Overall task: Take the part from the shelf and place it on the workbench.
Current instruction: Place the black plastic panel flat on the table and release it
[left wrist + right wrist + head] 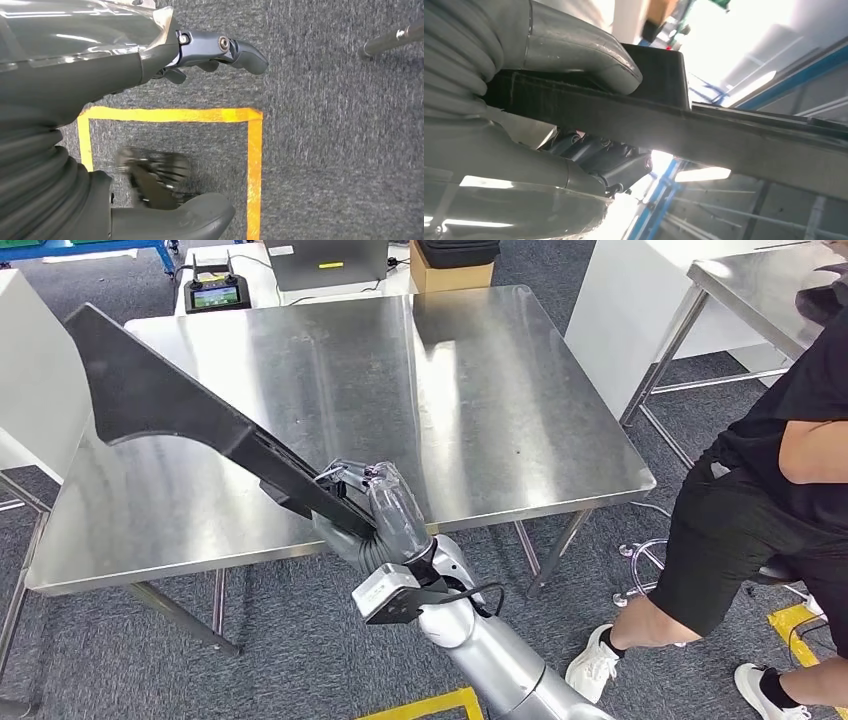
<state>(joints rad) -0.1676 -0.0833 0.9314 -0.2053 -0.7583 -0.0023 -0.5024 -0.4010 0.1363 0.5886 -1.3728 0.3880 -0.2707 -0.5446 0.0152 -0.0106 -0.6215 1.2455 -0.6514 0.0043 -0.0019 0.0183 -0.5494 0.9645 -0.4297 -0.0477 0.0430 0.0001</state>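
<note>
Right hand: your right hand (372, 502) grips the near end of the long flat black plastic part (170, 405).
Part: it slants up and away from the hand, above the brushed-steel tabletop (480, 390).
Left hand: your left hand (210, 50) hangs empty over the carpet, fingers loosely apart.
Technique: lower the far end first, flatten, then release.

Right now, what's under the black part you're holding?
The black part slants over the steel workbench, gripped at its near end by the right hand. Bare steel shows around it; the surface directly beneath it is bare too.
</note>
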